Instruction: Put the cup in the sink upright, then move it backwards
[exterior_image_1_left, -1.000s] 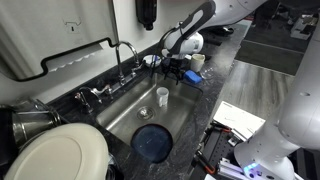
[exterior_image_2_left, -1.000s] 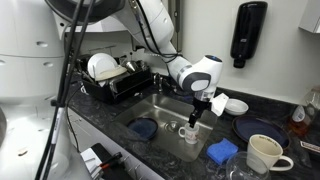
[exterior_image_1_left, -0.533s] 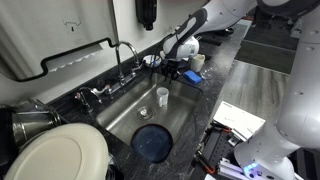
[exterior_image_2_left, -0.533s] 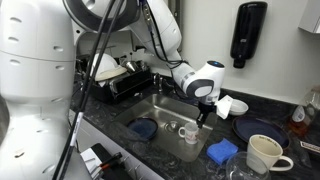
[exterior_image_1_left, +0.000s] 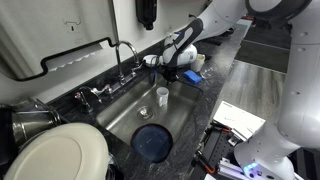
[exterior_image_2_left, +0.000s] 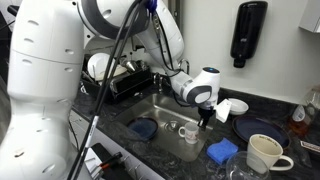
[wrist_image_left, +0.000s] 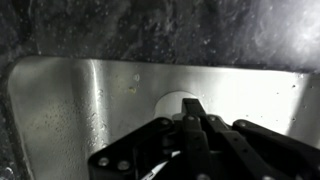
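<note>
Your claw (wrist_image_left: 192, 108) is clenched with nothing in it: in the wrist view the two black fingers (wrist_image_left: 187, 128) press together at the tips. It hangs above the far edge of the stainless-steel sink (wrist_image_left: 70, 100), as both exterior views show (exterior_image_1_left: 171, 73) (exterior_image_2_left: 206, 117).

The small white cup (exterior_image_1_left: 163, 96) stands upright on the sink floor, below your claw and clear of it. In an exterior view the cup (exterior_image_2_left: 190, 134) sits just beneath and slightly to one side of the fingertips. In the wrist view only a pale arc of its rim (wrist_image_left: 172, 99) shows past the fingertips, and you cannot tell from there how near it is.

A round dark blue plate (exterior_image_1_left: 153, 142) lies flat in the basin beyond the cup, well apart from your claw. A blue sponge (exterior_image_2_left: 222, 151) rests on the dark speckled counter (wrist_image_left: 150, 25) near your claw, with a large cream mug (exterior_image_2_left: 262, 153) beside it. The chrome faucet (exterior_image_1_left: 122, 55) stands at the sink's rim.
</note>
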